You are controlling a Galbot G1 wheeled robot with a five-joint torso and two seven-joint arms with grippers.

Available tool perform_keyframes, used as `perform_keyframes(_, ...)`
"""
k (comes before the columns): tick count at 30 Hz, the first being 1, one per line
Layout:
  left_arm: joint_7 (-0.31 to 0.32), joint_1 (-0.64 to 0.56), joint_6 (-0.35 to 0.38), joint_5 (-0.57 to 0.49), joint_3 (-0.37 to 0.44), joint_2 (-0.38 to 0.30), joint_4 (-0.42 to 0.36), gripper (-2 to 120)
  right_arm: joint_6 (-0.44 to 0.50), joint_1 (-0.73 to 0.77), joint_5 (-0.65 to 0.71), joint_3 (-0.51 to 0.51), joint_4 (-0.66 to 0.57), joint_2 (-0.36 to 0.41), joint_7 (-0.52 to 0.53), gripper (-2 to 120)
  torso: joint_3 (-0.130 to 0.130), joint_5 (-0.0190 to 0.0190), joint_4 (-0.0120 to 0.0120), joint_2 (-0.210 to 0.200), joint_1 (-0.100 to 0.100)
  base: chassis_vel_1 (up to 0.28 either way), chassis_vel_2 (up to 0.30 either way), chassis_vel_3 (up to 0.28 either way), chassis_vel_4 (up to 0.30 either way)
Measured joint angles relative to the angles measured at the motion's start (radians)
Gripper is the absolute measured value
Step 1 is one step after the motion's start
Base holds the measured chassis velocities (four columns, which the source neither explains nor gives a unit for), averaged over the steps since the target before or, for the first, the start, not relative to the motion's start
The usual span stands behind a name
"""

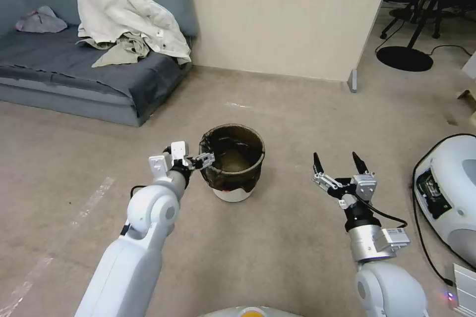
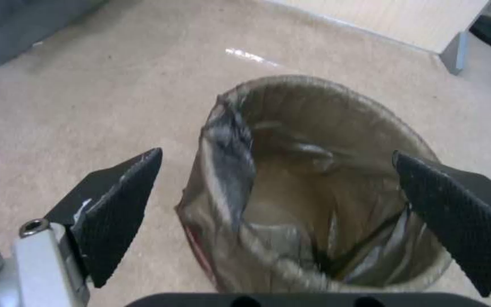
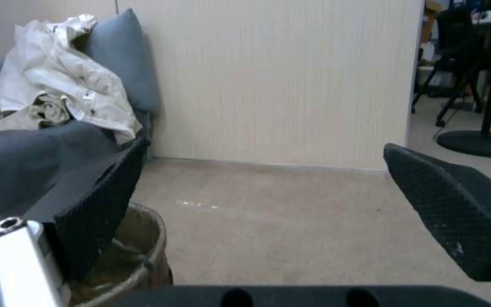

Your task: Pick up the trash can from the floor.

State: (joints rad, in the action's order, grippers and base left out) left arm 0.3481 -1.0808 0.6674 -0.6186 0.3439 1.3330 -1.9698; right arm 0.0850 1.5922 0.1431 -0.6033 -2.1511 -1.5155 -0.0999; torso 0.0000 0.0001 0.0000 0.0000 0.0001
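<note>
Trash can (image 1: pixel 232 166) upright on beige floor (image 1: pixel 297 237), brown bag over rim

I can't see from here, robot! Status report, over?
Left gripper open at the trash can rim, one finger outside, one over the inside. Right gripper open, off to its side. Can upright on floor. Nothing blocking.

The smooth beige-tan floor (image 1: pixel 297 109) lies bare all round the small round white plastic trash can lined with a dark brown bag (image 1: pixel 232 163), so a gripper could pass on its far side and between it and the right gripper (image 1: pixel 337 161), which hangs with fingers spread well to its right. The left gripper (image 1: pixel 206 159), fingers apart, sits at the can's left rim. The grey-blue sofa (image 1: pixel 74 74), cream wall panel (image 1: pixel 282 15) and white rounded machine (image 1: pixel 446 193) stand well apart.
</note>
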Motion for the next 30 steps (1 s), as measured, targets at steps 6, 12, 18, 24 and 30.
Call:
perform_keyframes(6, 0.015, 0.055, -0.001, -0.001, -0.025, 0.011, 0.046, 100, -0.001, -0.003, 0.006, -0.008, 0.004, 0.004, 0.000, 100, 0.000, 0.0000, 0.0000, 0.000, 0.000, 0.000, 0.000, 0.000, 0.000)
perform_keyframes(12, 0.031, 0.108, -0.001, 0.005, -0.050, 0.029, 0.104, 100, -0.006, -0.007, 0.016, -0.018, 0.009, 0.010, 0.000, 100, 0.000, 0.0000, 0.0000, 0.000, 0.000, 0.000, 0.000, 0.000, 0.000)
perform_keyframes(18, 0.033, 0.136, -0.004, 0.023, -0.063, 0.040, 0.163, 100, -0.006, -0.011, 0.025, -0.024, 0.014, 0.017, 0.000, 100, 0.000, -0.0001, 0.0000, 0.000, 0.000, 0.000, 0.000, 0.000, 0.000)
perform_keyframes(24, 0.034, 0.152, -0.005, 0.040, -0.065, 0.045, 0.198, 100, -0.007, -0.014, 0.029, -0.025, 0.020, 0.020, 0.000, 100, 0.000, -0.0001, 0.0001, 0.000, 0.000, 0.000, 0.000, 0.000, 0.000)
perform_keyframes(30, 0.034, 0.176, -0.008, 0.051, -0.069, 0.044, 0.247, 100, -0.006, -0.016, 0.029, -0.024, 0.025, 0.021, -0.001, 100, 0.000, -0.0001, 0.0000, 0.000, 0.000, 0.000, 0.000, 0.000, 0.000)
